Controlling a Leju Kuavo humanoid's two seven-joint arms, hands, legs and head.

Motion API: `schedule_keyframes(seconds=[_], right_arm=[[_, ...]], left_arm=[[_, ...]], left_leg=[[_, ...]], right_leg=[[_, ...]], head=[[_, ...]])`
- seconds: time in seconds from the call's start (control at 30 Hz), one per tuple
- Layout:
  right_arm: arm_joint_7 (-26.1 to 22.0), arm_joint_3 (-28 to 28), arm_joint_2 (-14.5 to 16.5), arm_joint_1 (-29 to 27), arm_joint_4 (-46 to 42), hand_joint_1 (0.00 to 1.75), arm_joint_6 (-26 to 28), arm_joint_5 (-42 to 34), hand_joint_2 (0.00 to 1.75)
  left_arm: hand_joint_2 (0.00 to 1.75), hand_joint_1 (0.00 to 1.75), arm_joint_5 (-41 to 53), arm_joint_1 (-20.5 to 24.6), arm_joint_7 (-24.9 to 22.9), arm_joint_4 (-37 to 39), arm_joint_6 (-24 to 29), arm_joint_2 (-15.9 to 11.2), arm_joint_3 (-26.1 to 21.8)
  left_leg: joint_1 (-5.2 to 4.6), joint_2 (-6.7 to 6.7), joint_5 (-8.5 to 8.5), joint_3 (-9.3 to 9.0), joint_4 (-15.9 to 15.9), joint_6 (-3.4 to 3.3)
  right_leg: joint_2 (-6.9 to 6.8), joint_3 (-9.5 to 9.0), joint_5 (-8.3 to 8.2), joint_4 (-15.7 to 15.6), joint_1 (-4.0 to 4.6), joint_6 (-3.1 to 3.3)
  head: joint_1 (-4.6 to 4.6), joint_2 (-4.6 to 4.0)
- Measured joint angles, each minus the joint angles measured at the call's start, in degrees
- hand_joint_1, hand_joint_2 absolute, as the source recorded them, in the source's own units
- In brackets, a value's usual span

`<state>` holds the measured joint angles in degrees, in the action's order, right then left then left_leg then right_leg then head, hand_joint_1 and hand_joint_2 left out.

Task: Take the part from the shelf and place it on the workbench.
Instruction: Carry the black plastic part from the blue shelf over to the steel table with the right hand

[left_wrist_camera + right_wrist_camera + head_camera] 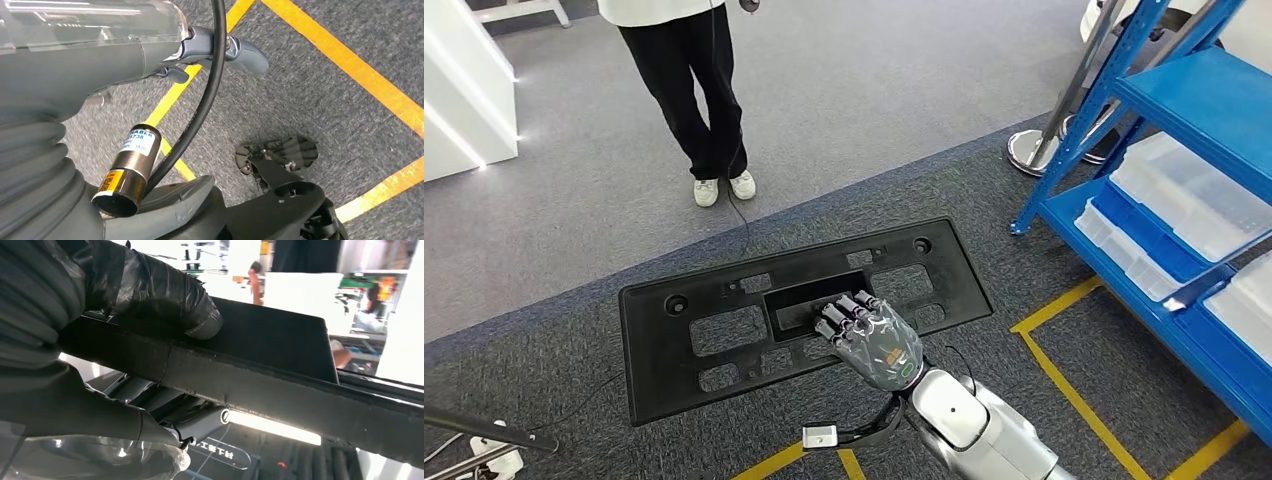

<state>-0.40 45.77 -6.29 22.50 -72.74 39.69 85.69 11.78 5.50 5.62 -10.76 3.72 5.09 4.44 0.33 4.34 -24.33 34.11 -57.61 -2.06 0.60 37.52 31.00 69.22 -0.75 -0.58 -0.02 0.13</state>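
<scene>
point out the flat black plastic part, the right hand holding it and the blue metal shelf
flat black plastic part (694,330), head view, left panel
right hand (874,335), head view, back of hand
blue metal shelf (1194,95), head view, upper deck

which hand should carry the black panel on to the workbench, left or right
Right. The right robot hand already grips the large flat black plastic panel at its centre opening, thumb clamped over the edge. The left robot hand hangs over the grey carpet floor, holding nothing.
</scene>
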Motion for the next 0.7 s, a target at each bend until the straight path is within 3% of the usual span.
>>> schedule_keyframes(seconds=[0.07,0.1,0.13,0.2,0.27,0.33,0.4,0.43,0.47,0.5,0.57,0.63,0.7], right_arm=[[-0.2,0.0,0.0,0.1,0.0,1.75,0.0,-0.2,1.75],[-0.3,0.0,0.0,0.2,0.0,1.75,0.0,-0.2,1.75],[-0.4,0.0,0.0,0.2,0.0,1.75,0.0,-0.2,1.75],[-0.4,0.0,0.0,0.4,0.0,1.75,0.0,-0.3,1.75],[-0.4,0.0,0.1,0.5,0.0,1.75,0.0,-0.3,1.75],[-0.4,0.0,0.2,0.4,0.0,1.75,0.0,-0.3,1.75],[-0.4,0.0,0.1,0.2,0.0,1.75,0.0,-0.3,1.75],[-0.4,0.0,0.1,0.1,0.0,1.75,0.0,-0.3,1.75],[-0.4,0.0,0.1,0.1,0.0,1.75,0.0,-0.3,1.75],[-0.3,0.0,0.1,0.1,0.0,1.75,0.0,-0.3,1.75],[-0.2,0.0,0.2,0.1,0.0,1.75,0.0,-0.2,1.75],[0.0,0.0,0.3,0.1,0.0,1.75,0.0,0.2,1.75],[0.5,0.0,0.6,-0.1,-0.1,1.75,0.0,1.5,1.75]], left_arm=[[1.75,0.00,0.0,0.1,0.0,0.0,-0.1,0.0,0.0],[1.75,0.00,0.0,0.1,0.0,0.0,-0.1,0.0,-0.1],[1.75,0.00,-0.1,0.1,0.0,0.0,-0.2,0.0,-0.1],[1.75,0.00,-0.1,-0.1,0.1,0.0,-0.4,0.0,-0.1],[1.75,0.00,0.2,-0.3,0.5,0.0,-0.7,0.0,-0.1],[1.75,0.00,0.4,-0.3,0.9,0.0,-0.9,0.1,-0.1],[1.75,0.00,0.5,-0.3,1.0,0.0,-0.9,0.2,-0.1],[1.75,0.00,0.5,-0.3,1.0,0.0,-1.0,0.2,-0.1],[1.75,0.00,0.4,-0.4,1.0,0.0,-1.0,0.2,-0.1],[1.75,0.00,0.4,-0.5,1.0,0.0,-1.0,0.2,-0.1],[1.75,0.00,0.5,-0.5,0.6,0.0,-1.0,0.2,-0.1],[1.75,0.00,0.7,-0.6,0.1,0.0,-0.9,0.2,-0.1],[1.75,0.00,0.7,-0.9,-0.1,0.0,-0.8,0.1,-0.2]], left_leg=[[0.04,1.33,-0.25,0.26,-0.7,0.55],[0.05,1.85,-0.29,0.48,-0.9,0.89],[0.08,2.35,-0.25,0.72,-1.0,1.26],[0.24,2.79,-0.11,1.07,-1.0,1.94],[0.15,0.46,-1.15,1.94,-2.6,2.45],[0.07,-2.72,-4.39,4.85,-8.6,2.78],[0.26,-3.74,-7.27,8.39,-15.8,3.03],[0.31,-3.89,-7.32,9.08,-17.1,3.07],[0.35,-4.07,-6.34,8.64,-16.4,3.04],[0.33,-4.47,-4.57,7.11,-13.5,2.91],[-0.05,-6.66,-1.47,2.82,-5.4,2.38],[-0.60,-7.95,-0.60,0.70,-1.1,1.70],[-0.78,-6.92,-0.59,0.78,-0.8,1.14]], right_leg=[[2.11,-3.22,-2.78,-6.9,-0.29,-0.02],[2.81,-4.03,-3.21,-8.7,-0.30,0.07],[3.03,-4.16,-3.01,-9.2,-0.19,0.25],[1.96,-4.25,-3.32,-9.4,-0.04,0.98],[0.76,-4.52,-3.56,-9.9,-0.09,1.79],[-0.72,-4.62,-3.59,-10.2,0.02,2.31],[-2.37,-4.58,-3.47,-10.1,0.24,2.52],[-3.15,-4.59,-3.39,-10.1,0.31,2.54],[-3.89,-4.65,-3.30,-10.1,0.36,2.52],[-4.58,-4.77,-3.19,-10.1,0.39,2.45],[-5.88,-5.11,-2.86,-10.1,0.57,2.14],[-6.94,-5.35,-2.59,-10.1,0.80,1.63],[-7.92,-5.57,-2.49,-10.3,0.93,1.08]], head=[[0.00,0.00],[0.00,0.00],[0.00,0.00],[0.00,0.00],[-0.02,0.00],[-0.03,0.00],[-0.03,0.00],[-0.04,0.00],[-0.04,0.00],[-0.04,0.00],[-0.03,0.00],[-0.01,0.00],[0.01,0.00]])
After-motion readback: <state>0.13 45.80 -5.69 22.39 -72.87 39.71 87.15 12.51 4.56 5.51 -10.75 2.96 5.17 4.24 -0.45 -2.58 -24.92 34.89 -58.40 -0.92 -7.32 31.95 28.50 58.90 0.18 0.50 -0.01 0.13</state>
